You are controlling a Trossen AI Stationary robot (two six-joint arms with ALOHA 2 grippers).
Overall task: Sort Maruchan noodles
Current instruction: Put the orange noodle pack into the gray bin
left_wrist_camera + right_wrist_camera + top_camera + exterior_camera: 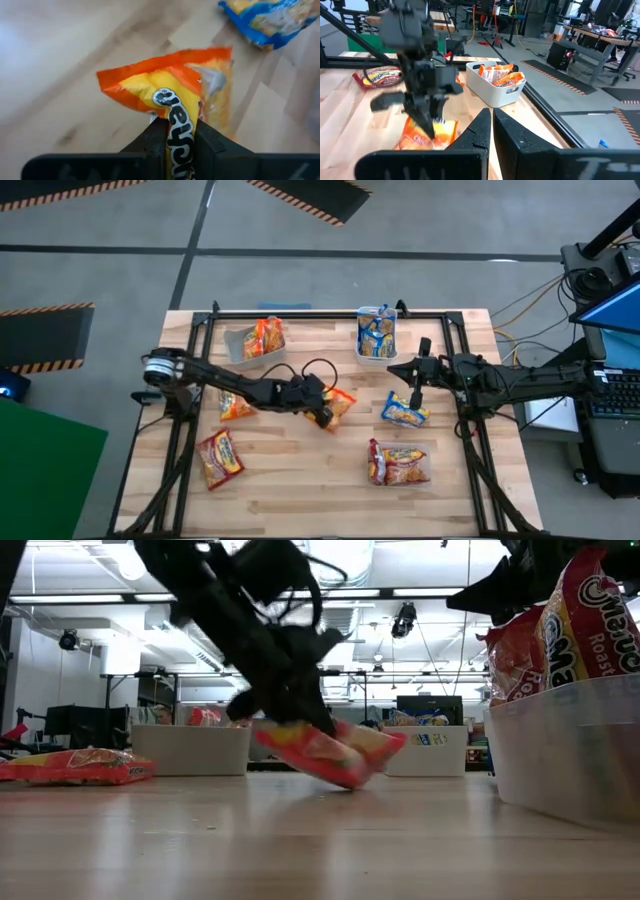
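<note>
Left wrist view: end effector [181, 142] pinching orange packet [170, 95].

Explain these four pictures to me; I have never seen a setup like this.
Two dark robot arms work at a wooden table. One picture looks down from above, one looks level across the tabletop, and two come from cameras on the arms' wrists. Ramen packets lie loose on the table or sit in plastic bins. The left gripper is pinched on an orange packet near the middle. The right gripper waits shut and empty, above a blue packet. Red packets fill the near bin.
</note>
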